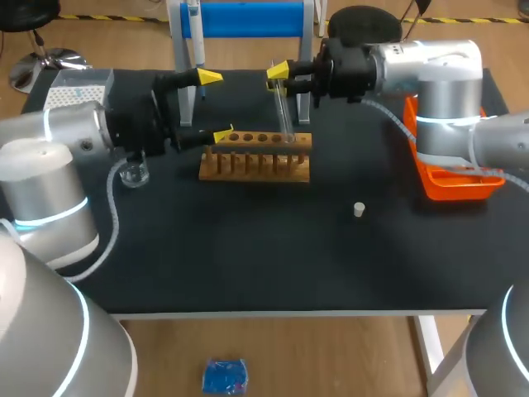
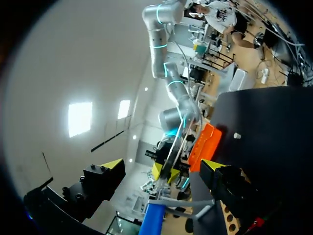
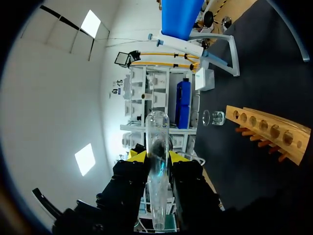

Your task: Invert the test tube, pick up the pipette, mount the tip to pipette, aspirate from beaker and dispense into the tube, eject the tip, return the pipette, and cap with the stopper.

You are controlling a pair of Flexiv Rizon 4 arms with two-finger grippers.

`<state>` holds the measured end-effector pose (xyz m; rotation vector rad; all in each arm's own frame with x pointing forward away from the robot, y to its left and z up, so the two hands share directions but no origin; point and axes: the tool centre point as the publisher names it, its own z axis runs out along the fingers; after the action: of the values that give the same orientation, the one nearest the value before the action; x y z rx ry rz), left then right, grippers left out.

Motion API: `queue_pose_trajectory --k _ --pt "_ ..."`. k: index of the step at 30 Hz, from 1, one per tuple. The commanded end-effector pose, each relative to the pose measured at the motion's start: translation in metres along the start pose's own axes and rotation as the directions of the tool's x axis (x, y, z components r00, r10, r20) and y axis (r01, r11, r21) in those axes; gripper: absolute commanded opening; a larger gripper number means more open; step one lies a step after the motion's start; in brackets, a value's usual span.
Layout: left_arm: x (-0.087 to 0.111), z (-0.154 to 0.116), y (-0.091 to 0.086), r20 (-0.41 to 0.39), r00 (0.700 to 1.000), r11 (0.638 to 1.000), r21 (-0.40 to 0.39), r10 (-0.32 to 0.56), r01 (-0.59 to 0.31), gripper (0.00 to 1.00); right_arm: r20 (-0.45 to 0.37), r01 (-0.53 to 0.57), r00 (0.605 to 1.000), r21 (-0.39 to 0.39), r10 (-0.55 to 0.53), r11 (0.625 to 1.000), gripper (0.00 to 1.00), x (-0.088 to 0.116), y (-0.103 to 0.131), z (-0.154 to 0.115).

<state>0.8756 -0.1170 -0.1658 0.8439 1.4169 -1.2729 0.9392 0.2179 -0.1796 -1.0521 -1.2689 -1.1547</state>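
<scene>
The clear glass test tube [image 1: 285, 116] is clamped between the fingers of the right gripper [image 3: 157, 159], its rounded closed end pointing away from them. From above it slants down toward the right end of the wooden rack [image 1: 256, 157], a block with a row of round holes. The small clear beaker [image 1: 133, 174] stands left of the rack, near it. The little white stopper [image 1: 359, 209] lies to the rack's front right, apart. The slim pipette [image 1: 197, 45] hangs upright behind the rack's left end.
</scene>
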Motion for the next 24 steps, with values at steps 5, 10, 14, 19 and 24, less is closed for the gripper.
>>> queue_pose_trajectory --k 5,10,14,19,24 --pt "-0.005 0.017 -0.007 -0.233 0.961 0.985 -0.053 0.146 -0.162 1.0 0.003 0.001 1.0 -0.001 -0.001 1.0 0.0 0.001 0.0 0.0" --pt "0.002 0.029 -0.009 -0.17 0.969 0.983 -0.015 0.178 -0.183 1.0 0.003 0.001 1.0 -0.001 -0.001 1.0 0.0 0.001 0.0 0.0" --pt "0.011 0.041 -0.013 -0.122 0.975 0.982 0.019 0.187 -0.186 1.0 0.003 0.001 1.0 -0.001 -0.001 1.0 0.0 0.001 0.0 0.0" --pt "0.026 0.055 -0.014 -0.101 0.979 0.984 0.038 0.178 -0.175 1.0 0.003 0.001 1.0 -0.001 -0.001 1.0 0.0 0.001 0.0 0.0" --pt "0.027 0.064 -0.015 -0.068 0.967 0.967 0.089 0.244 -0.237 1.0 0.003 0.001 1.0 -0.001 -0.001 1.0 0.0 0.001 0.0 0.0"
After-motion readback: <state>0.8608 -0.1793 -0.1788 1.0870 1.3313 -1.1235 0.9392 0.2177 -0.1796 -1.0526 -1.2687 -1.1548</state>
